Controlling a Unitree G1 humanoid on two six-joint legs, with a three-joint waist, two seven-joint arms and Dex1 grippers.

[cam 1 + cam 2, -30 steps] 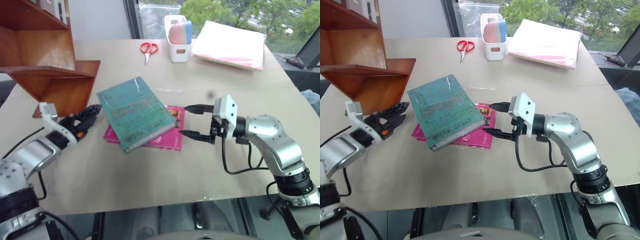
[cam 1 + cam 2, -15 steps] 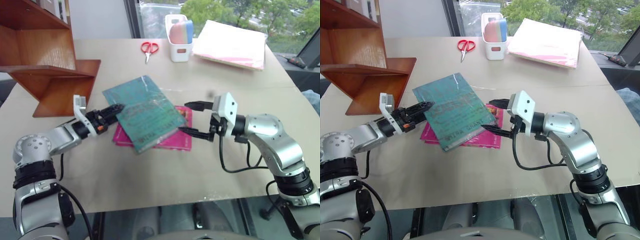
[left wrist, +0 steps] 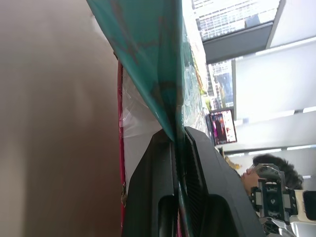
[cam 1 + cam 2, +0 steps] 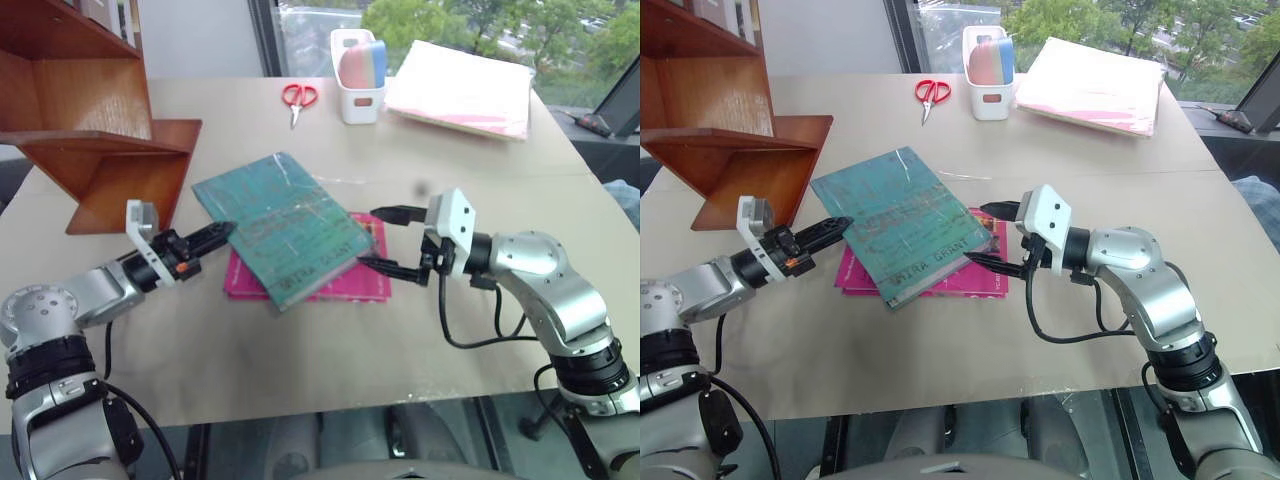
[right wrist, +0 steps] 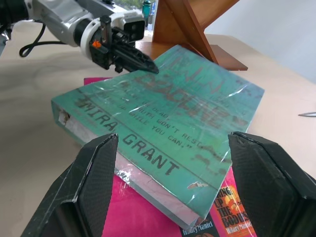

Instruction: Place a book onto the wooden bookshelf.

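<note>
Between the left gripper's point(image 4: 222, 232) closed fingers, the thin teal-green glossy book's point(image 4: 283, 227) cover is clamped; the right gripper's point(image 4: 388, 239) fingers are held apart beside it.

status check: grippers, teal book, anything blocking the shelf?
Left gripper shut on thin teal-green book, pinching its cover edge. Right gripper open beside it. Book lies on magenta-pink book. Path to reddish-brown wooden bookshelf looks unobstructed.

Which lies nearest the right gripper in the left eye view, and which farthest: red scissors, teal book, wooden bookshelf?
From the right gripper:
1. teal book, just to its left.
2. red scissors, far side of the table.
3. wooden bookshelf, far left.
</note>
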